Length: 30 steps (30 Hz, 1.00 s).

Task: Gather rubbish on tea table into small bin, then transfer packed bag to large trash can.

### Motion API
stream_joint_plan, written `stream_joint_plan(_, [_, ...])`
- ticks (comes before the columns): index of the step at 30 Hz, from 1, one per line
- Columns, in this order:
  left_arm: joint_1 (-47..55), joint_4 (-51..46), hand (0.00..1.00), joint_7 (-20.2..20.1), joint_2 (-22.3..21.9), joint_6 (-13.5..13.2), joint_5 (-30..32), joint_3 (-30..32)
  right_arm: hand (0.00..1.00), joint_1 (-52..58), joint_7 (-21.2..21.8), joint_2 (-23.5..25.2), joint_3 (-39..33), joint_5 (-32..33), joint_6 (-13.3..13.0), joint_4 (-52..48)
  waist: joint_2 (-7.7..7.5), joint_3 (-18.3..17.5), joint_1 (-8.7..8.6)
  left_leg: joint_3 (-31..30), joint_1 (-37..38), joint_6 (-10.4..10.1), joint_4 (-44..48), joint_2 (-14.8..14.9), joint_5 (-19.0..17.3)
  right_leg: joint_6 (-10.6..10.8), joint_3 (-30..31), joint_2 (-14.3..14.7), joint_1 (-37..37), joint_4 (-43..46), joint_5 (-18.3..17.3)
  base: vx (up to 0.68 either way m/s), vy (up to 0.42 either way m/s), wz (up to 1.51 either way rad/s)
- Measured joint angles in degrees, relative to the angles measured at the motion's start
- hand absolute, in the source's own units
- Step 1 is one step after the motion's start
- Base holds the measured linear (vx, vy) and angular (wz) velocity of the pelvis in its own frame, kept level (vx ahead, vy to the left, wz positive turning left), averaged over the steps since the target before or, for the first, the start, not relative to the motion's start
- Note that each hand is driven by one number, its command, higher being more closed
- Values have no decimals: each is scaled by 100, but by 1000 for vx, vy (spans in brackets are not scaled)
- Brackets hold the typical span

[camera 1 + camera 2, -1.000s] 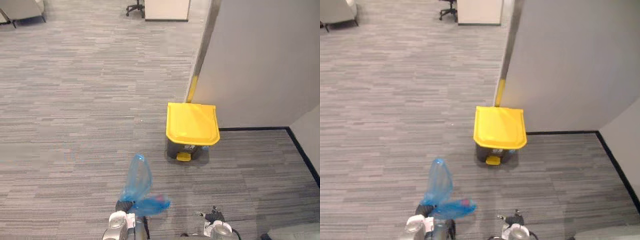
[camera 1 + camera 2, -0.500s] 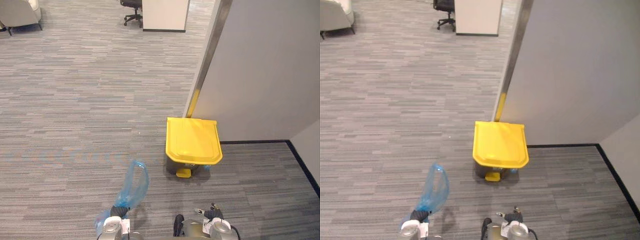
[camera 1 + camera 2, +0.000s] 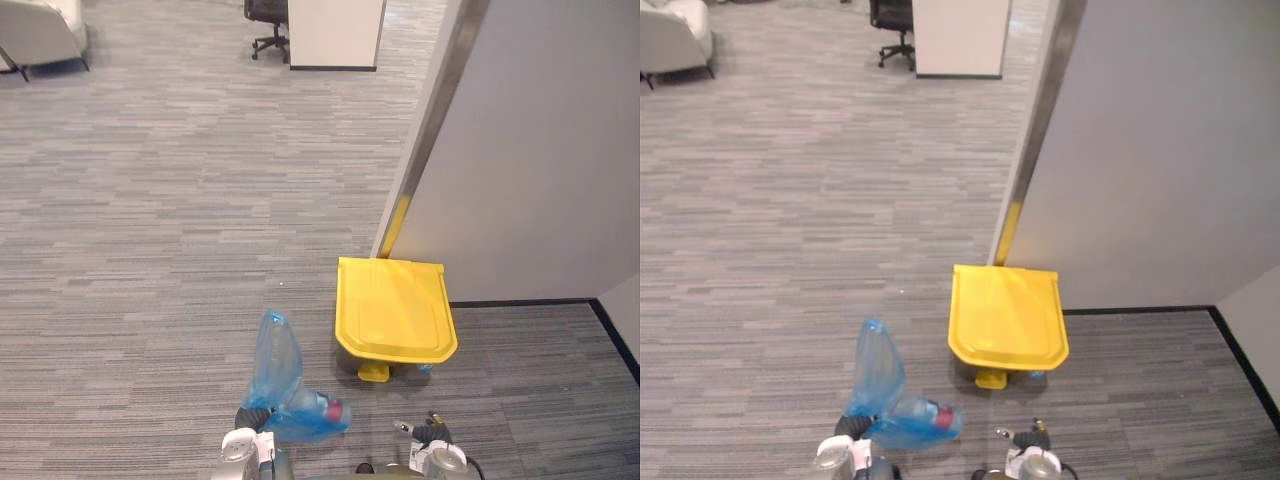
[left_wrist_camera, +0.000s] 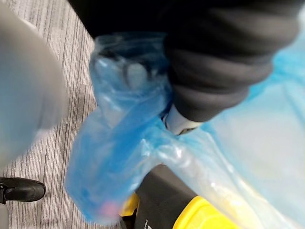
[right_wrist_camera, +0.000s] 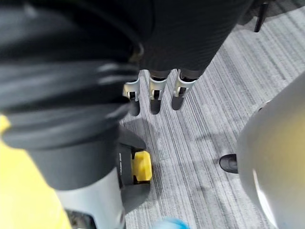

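Now holds the packed blue bag (image 3: 280, 385) bunched in the clenched left hand (image 3: 252, 414) near the yellow-lidded trash can (image 3: 393, 308), right hand (image 5: 154, 89) slack and empty; next needs the shut lid raised, probably via the pedal (image 3: 374, 372)

Grey striped carpet floor (image 3: 150, 250). On it: yellow-lidded trash can (image 3: 393, 310), lid shut, just beside wall (image 3: 540, 150) corner. Far end: office chair (image 3: 266, 18), pale cabinet (image 3: 335, 30); armchair (image 3: 40, 30) far left.

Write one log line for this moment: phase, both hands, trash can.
phase: transfer | left hand: shut on blue rubbish bag | right hand: open, empty | trash can: closed, beside wall
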Motion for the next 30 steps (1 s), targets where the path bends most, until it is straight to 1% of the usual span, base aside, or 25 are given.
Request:
stream_joint_plan(1, [60, 52, 100, -4, 19, 2, 4, -45, 0, 23, 3, 2, 6, -3, -1, -3, 8, 2, 1, 108, 158, 0, -20, -44, 0, 57, 123, -51, 128, -65, 35, 84, 142, -38])
stream_joint_plan(3, [77, 130, 100, -3, 83, 2, 18, -54, 0, 43, 17, 39, 10, -7, -2, 0, 20, -25, 1, 245, 391, 1, -215, -117, 0, 90, 283, -92, 200, -167, 56, 58, 103, -37])
stream_joint_plan(8, [26, 256, 100, 1, 207, 4, 105, -78, 0, 23, 32, -32, -32, -10, -1, 134, 34, -63, -22, 307, 434, 57, -548, -198, 76, 111, 463, -70, 91, -332, 193, 13, 22, -22])
stream_joint_plan(11, [73, 383, 100, 5, 245, 8, 104, -84, 0, -7, 35, -83, -211, -11, 0, 242, 38, -68, -42, 308, 442, 60, -597, -231, 91, 102, 525, -61, 73, -383, 252, -8, 17, -10])
stream_joint_plan(13, [97, 382, 100, 7, 299, 8, 102, -82, 0, -27, 36, -87, -205, -11, 1, 283, 37, -66, -27, 322, 421, 74, -585, -237, 76, 120, 598, -73, -92, -144, 238, -38, 27, -20])
stream_joint_plan(15, [128, 377, 100, 13, 335, 9, 101, -80, 0, -89, 45, -107, -186, -10, -2, 280, 57, -2, -9, 315, 444, 180, -550, -228, -37, 352, 700, -122, -544, 784, 90, -76, 52, -20])
stream_joint_plan(16, [126, 376, 100, 13, 356, 10, 100, -81, 0, -88, 46, -111, -182, -10, -4, 206, 41, 55, -14, 310, 471, 205, -485, -211, -86, 393, 703, -165, -800, 1384, 54, -106, 56, 0])
stream_joint_plan(17, [117, 341, 100, 15, 364, 9, 99, -75, 0, -71, 46, -114, -176, -8, -4, 105, -4, 123, -38, 275, 543, 294, -340, -212, -275, 398, 547, -269, -1067, 2174, 55, -105, 48, 7])
stream_joint_plan(18, [130, 326, 100, 19, 385, 10, 97, -71, 0, -80, 46, -116, -165, -9, -16, 82, -27, 182, -36, 279, 615, 322, -287, -218, -322, 399, 478, -355, -1214, 2514, 46, -58, 38, 9])
stream_joint_plan(19, [225, 327, 100, 44, 483, 27, 95, -55, 0, -87, 40, -104, -102, -9, -42, 85, -124, 155, -35, 288, 764, 353, -211, -244, -436, 364, 166, -539, -1414, 2934, -214, -36, 24, 4])
stream_joint_plan(20, [244, 326, 100, 45, 494, 29, 94, -40, 0, -84, 41, -101, -86, -9, -52, 85, -140, 165, -36, 280, 806, 360, -212, -235, -463, 356, 45, -555, -1433, 2901, -259, -16, 16, 12])
stream_joint_plan(21, [250, 326, 100, 43, 497, 35, 94, -19, 0, -85, 40, -98, -74, -8, -74, 84, -145, 169, -46, 236, 854, 362, -213, -190, -501, 345, -203, -544, -1508, 2555, -284, 9, 3, 11])
stream_joint_plan(22, [242, 325, 100, 42, 497, 35, 94, -20, 0, -89, 40, -98, -74, -8, -75, 80, -149, 172, -49, 214, 846, 360, -213, -179, -504, 341, -278, -535, -1541, 2378, -269, 105, -21, 21])
stream_joint_plan(23, [198, 322, 100, 43, 488, 36, 95, -22, 0, -115, 38, -100, -109, -9, -70, 66, -155, 187, -61, 144, 820, 345, -170, -136, -549, 321, -517, -507, -1681, 1773, -101, 194, -61, 14])
stream_joint_plan(24, [136, 322, 100, 46, 464, 36, 95, -21, 0, -179, 35, -132, -170, -8, -56, 67, -117, 285, -58, 121, 801, 266, -29, -4, -673, 334, -681, -403, -1803, 1072, 219, 267, -109, 13])
stream_joint_plan(25, [106, 323, 100, 46, 454, 36, 95, -22, 0, -212, 25, -148, -192, -8, -42, 54, -78, 344, -58, 90, 807, 206, 136, 81, -814, 404, -748, -341, -1849, 586, 444, 234, -119, 9])
stream_joint_plan(26, [76, 323, 100, 45, 447, 36, 95, -24, 0, -208, 12, -148, -192, -9, -30, 18, -72, 377, -58, 56, 824, 147, 285, 126, -946, 445, -771, -326, -1870, 281, 552, 252, -158, 22])
stream_joint_plan(27, [-6, 323, 100, 49, 446, 33, 96, -21, 0, -161, -14, -137, -204, -10, 4, -33, -161, 434, -65, -1, 854, -1, 610, 132, -1245, 429, -710, -381, -1865, 108, 569, 223, -160, 26])
stream_joint_plan(28, [-32, 323, 100, 55, 442, 31, 96, -23, 0, -137, -19, -137, -210, -9, 10, -33, -190, 437, -73, -39, 866, -53, 743, 133, -1361, 412, -652, -397, -1859, 108, 539, 314, -226, 19])
stream_joint_plan(29, [-157, 335, 100, 73, 333, 31, 95, -23, 0, -133, -16, -253, -221, -9, 29, -48, -51, 494, -47, -161, 953, -211, 998, 341, -1621, 303, -583, -257, -1913, 512, 723, 403, -243, 5])
stream_joint_plan(30, [-266, 298, 100, 76, 221, 0, 96, -33, 0, -199, -25, -269, -245, -5, 38, -99, 116, 507, -2, -295, 954, -295, 936, 518, -1665, 315, -535, -99, -2132, 1075, 302, 399, -227, 2])
